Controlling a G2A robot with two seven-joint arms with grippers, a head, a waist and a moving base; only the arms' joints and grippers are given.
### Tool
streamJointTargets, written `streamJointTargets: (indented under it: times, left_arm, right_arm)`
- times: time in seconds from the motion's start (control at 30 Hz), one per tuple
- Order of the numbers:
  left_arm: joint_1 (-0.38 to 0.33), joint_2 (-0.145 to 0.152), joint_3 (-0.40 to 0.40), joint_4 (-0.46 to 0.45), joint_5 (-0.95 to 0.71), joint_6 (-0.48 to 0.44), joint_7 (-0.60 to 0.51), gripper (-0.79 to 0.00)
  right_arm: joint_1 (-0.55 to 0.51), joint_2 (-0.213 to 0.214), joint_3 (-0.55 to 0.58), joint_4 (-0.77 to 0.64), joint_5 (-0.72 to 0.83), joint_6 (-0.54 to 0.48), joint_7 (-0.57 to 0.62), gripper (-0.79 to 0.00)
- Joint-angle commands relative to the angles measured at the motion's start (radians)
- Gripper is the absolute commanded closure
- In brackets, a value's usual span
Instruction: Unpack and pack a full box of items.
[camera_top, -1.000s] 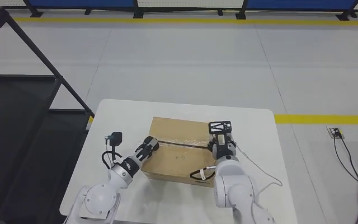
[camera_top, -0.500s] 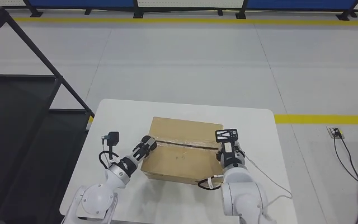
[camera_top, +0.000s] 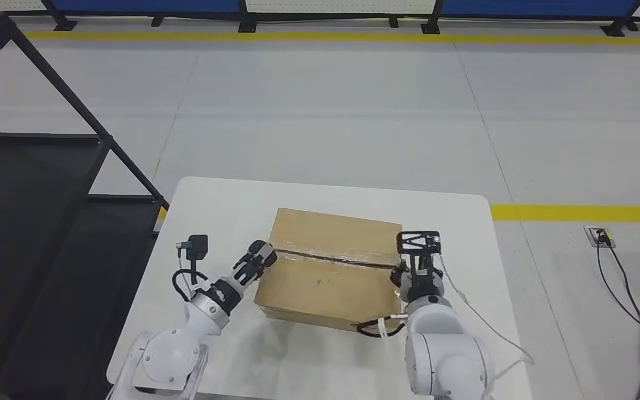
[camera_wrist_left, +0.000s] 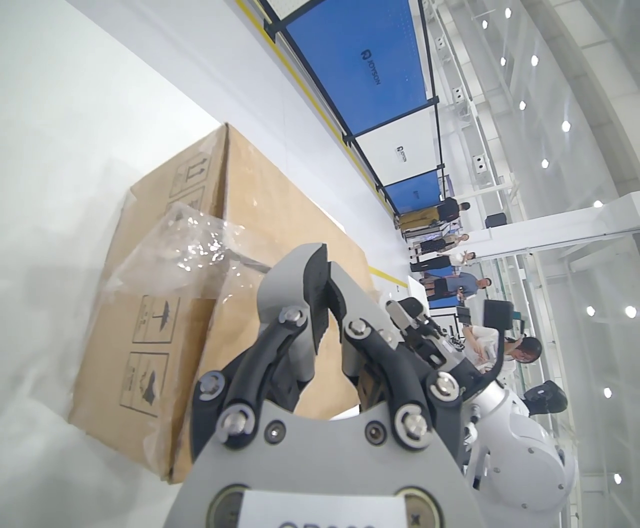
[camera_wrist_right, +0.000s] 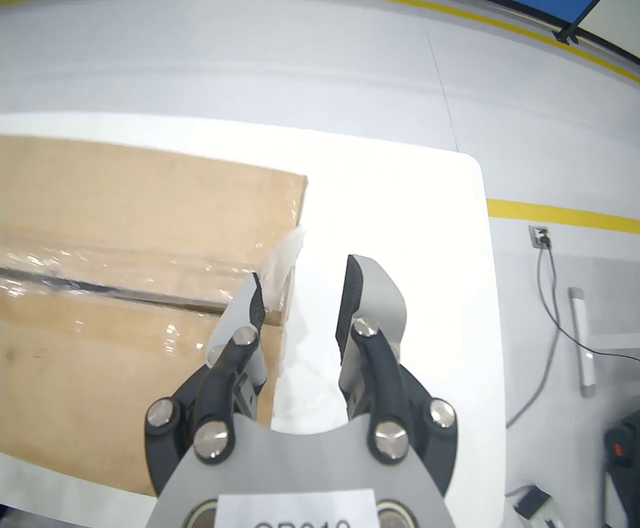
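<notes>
Cardboard box (camera_top: 325, 280): right jaws, spread, have slid off its top; left jaws pressed together.

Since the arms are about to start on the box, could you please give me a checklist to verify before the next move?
1. Brown cardboard box fully on the white table: ok.
2. Flaps free to open: not ok, clear tape covers the seam.
3. Right gripper, jaws open beside the loose tape end: ok.
4. Left gripper, jaws ready to grasp: not ok, shut at the box's other end.
5. Box contents: cannot tell.
</notes>
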Motion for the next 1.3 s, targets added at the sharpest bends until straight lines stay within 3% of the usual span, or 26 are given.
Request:
streamJointTargets:
  times: [0.0,0.03,0.07,0.13,0.2,0.37,0.53,0.8,1.2,1.23,1.27]
  left_arm:
    - [0.008,0.0,-0.014,-0.008,-0.019,-0.01,0.018,0.0]
    - [0.014,0.001,-0.024,-0.013,-0.031,-0.017,0.028,0.0]
    - [0.021,0.001,-0.035,-0.019,-0.045,-0.024,0.04,0.0]
    - [0.036,0.002,-0.063,-0.033,-0.071,-0.038,0.068,0.0]
    - [0.053,0.002,-0.092,-0.038,-0.106,-0.056,0.095,0.0]
    - [0.097,0.003,-0.148,-0.031,-0.164,-0.093,0.157,0.0]
    - [0.145,0.002,-0.181,-0.027,-0.169,-0.143,0.23,0.0]
    - [0.168,0.002,-0.209,-0.021,-0.203,-0.162,0.243,0.0]
    - [0.196,0.004,-0.233,-0.018,-0.236,-0.196,0.246,0.0]
    - [0.201,0.004,-0.237,-0.017,-0.24,-0.199,0.245,-0.092]
    - [0.205,0.004,-0.241,-0.017,-0.246,-0.201,0.244,-0.336]
  right_arm:
    - [-0.021,-0.002,0.015,-0.039,0.072,0.004,-0.08,-0.36]
    - [-0.036,-0.003,0.019,-0.058,0.114,0.005,-0.121,-0.354]
    - [-0.048,-0.004,0.022,-0.075,0.153,-0.005,-0.16,-0.271]
    - [-0.058,-0.008,0.031,-0.097,0.278,-0.036,-0.207,0.0]
    - [-0.044,-0.008,0.048,-0.076,0.407,-0.102,-0.167,0.0]
    - [0.093,-0.011,0.108,0.067,0.563,-0.108,0.04,0.0]
    - [0.177,-0.006,0.153,0.163,0.607,-0.082,0.182,0.0]
    - [0.204,0.001,0.165,0.204,0.594,-0.052,0.215,0.0]
    - [0.319,-0.012,0.064,0.346,0.616,-0.032,0.197,0.0]
    - [0.329,-0.013,0.055,0.359,0.63,-0.038,0.198,0.0]
    - [0.339,-0.015,0.047,0.373,0.64,-0.043,0.198,0.0]
